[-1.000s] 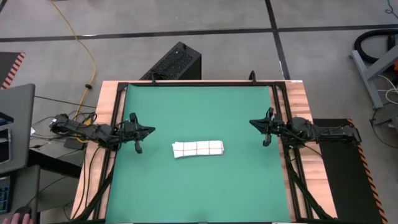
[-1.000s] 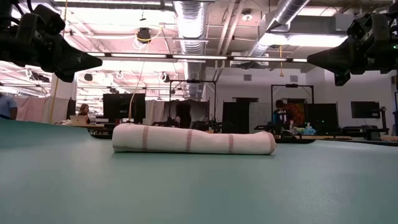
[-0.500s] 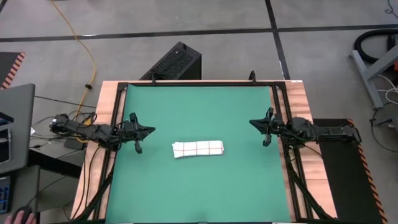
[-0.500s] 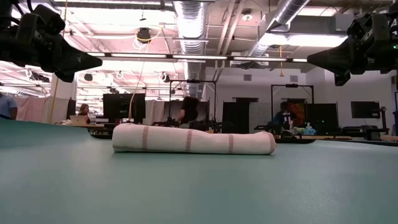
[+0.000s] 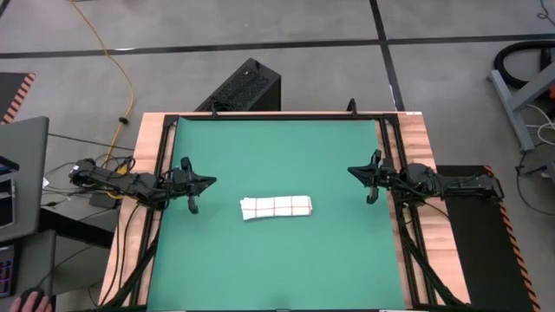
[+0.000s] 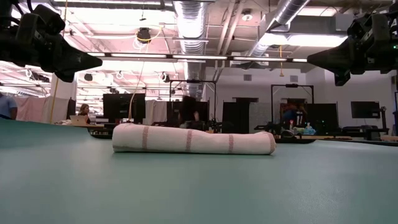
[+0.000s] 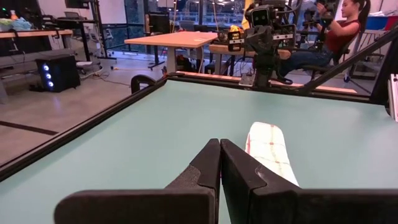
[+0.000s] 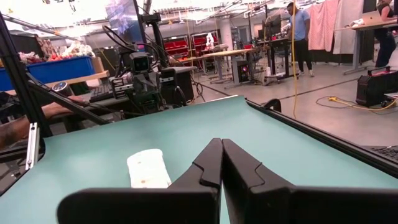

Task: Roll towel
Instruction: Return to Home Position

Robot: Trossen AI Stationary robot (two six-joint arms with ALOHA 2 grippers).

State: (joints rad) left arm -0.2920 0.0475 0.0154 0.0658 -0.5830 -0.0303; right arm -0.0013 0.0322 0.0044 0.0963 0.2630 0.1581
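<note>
The towel point(image 5: 276, 207), white with a thin dark-red check, lies rolled into a short cylinder near the middle of the green mat point(image 5: 277, 156), its long side resting on the mat. It also shows in the low view as the towel point(image 6: 193, 140), in the left wrist view as the towel point(image 7: 268, 148) and in the right wrist view as the towel point(image 8: 148, 168). My left gripper point(image 5: 211, 181) hovers shut at the mat's left edge, pointing level toward the towel. My right gripper point(image 5: 351, 171) hovers shut at the mat's right edge, facing it. Neither touches anything.
A black frame and wooden border point(image 5: 149, 147) run around the mat. A dark box point(image 5: 243, 87) stands on the floor beyond the far edge. People and workbenches show in the room behind. Bare mat lies on all sides of the towel.
</note>
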